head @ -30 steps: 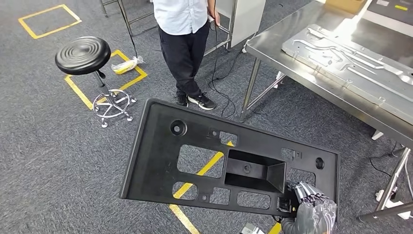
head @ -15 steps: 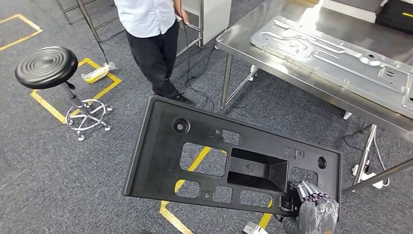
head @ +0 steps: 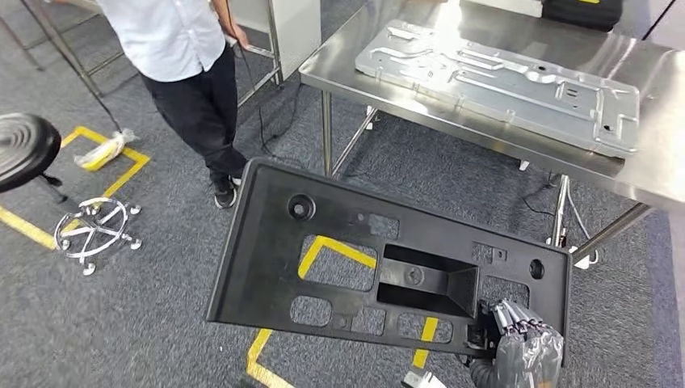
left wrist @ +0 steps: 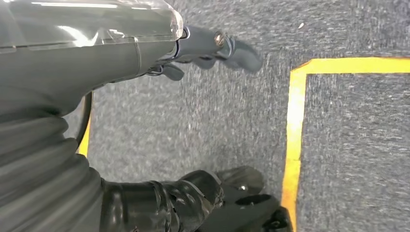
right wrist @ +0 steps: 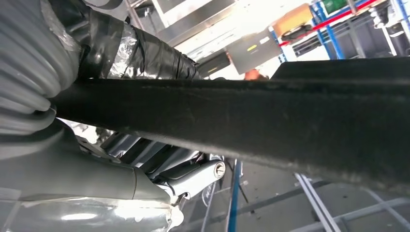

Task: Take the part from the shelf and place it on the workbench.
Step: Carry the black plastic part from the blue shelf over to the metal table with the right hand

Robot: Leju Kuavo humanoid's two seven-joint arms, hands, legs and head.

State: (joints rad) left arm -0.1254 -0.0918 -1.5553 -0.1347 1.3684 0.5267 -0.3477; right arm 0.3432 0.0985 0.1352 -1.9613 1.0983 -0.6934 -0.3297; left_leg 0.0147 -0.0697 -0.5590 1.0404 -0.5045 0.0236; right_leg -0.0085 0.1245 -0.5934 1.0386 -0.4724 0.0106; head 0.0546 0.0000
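A steel worktop [head: 517, 141] carrying a stamped metal sheet [head: 501, 77] stands ahead as the black plastic part [head: 323, 242], tilted, is held above grey carpet, apart from the worktop. The right hand [head: 517, 343] grips its lower right corner; the left hand [left wrist: 145, 58] hangs over the floor, fingers [left wrist: 217, 46] loosely spread, holding nothing. A person [head: 182, 73] stands beside a black stool [head: 24, 149]

Black part [head: 323, 234], yellow-lined grey carpet [head: 121, 315]
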